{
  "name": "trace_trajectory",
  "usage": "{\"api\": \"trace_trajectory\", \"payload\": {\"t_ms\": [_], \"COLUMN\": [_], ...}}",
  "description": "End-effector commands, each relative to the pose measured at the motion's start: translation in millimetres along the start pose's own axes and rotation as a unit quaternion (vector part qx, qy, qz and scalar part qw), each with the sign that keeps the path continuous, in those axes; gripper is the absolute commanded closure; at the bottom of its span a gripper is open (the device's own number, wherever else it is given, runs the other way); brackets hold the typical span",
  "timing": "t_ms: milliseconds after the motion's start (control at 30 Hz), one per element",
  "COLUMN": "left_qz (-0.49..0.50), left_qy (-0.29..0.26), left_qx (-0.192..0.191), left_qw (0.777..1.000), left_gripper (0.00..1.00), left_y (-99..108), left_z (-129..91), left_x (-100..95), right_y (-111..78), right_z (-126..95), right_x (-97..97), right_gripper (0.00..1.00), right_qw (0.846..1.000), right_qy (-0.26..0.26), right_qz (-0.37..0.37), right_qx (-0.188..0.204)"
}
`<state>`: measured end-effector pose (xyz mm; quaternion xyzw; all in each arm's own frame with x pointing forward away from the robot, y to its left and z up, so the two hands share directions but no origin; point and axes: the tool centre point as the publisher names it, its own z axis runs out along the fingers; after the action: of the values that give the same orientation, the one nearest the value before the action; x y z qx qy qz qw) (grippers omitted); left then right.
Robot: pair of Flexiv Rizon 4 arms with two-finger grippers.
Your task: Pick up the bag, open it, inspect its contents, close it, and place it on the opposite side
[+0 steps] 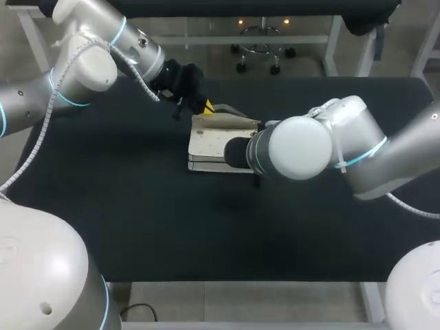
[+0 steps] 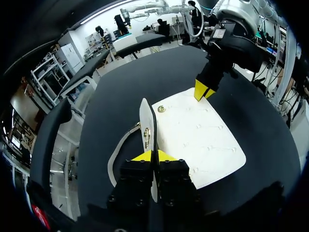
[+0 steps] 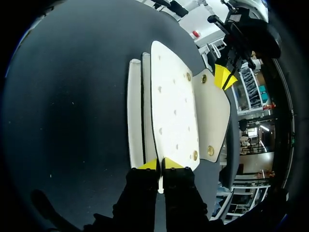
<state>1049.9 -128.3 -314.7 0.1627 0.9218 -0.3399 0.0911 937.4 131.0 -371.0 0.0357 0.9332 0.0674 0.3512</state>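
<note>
A: Two claws and one bag on the sheet. Item one?
B: Bag (image 1: 218, 143), white, lying flat on the black table (image 1: 137, 220), near its middle and toward the far side. Flap (image 2: 147, 118) stands up on edge; strap (image 2: 117, 153) trails beside it.
A: Item two?
B: Left claw (image 2: 155, 155), pinched tight on the flap's edge, both yellow tips against it.
A: Item three?
B: Right claw (image 3: 160, 165), likewise clamped, on the thin edge of the bag's upper panel, at the end away from the left claw.
A: Progress?
B: By my reckoning, opening is under way: flap raised, mouth not yet spread. The bag does not look lifted off the table. Outstanding: inspect contents, close, set down on the opposite side. Contents not visible from any view.
</note>
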Motion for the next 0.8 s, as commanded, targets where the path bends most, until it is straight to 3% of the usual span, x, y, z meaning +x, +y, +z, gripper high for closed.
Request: {"api": "trace_trajectory", "payload": {"t_ms": [33,167,267,300,333,367,467,800], "left_qz": [-0.007,-0.009,0.015,0.021,0.026,0.031,0.034,0.026], "left_qy": [0.005,0.005,-0.018,-0.026,-0.036,-0.047,-0.06,-0.063], "left_qx": [-0.003,-0.001,-0.029,-0.032,-0.036,-0.043,-0.038,-0.039], "left_qw": [1.0,1.0,0.999,0.999,0.998,0.997,0.997,0.997], "left_gripper": [1.0,1.0,1.0,0.93,0.68,0.62,0.2,0.29], "left_y": [0,1,1,1,0,0,-1,5], "left_z": [0,2,4,5,5,5,5,19], "left_x": [-4.4,-5.0,-0.7,1.6,4.7,5.8,9.8,10.2], "right_y": [-2.5,-2.5,-2.5,-2.5,-2.5,-2.5,-2.5,-2.5], "right_z": [0,0,0,0,0,0,0,0], "right_x": [1.5,1.5,1.5,1.5,1.5,1.5,1.5,1.5], "right_gripper": [1.0,1.0,1.0,1.0,1.0,1.0,1.0,1.0], "right_qw": [1.0,1.0,1.0,1.0,1.0,1.0,1.0,1.0], "right_qy": [-0.002,-0.002,-0.002,-0.002,-0.002,-0.002,-0.002,-0.002], "right_qz": [0.0,0.0,0.0,0.0,0.0,0.0,0.0,0.0], "right_qx": [-0.003,-0.003,-0.003,-0.003,-0.003,-0.003,-0.003,-0.003]}}
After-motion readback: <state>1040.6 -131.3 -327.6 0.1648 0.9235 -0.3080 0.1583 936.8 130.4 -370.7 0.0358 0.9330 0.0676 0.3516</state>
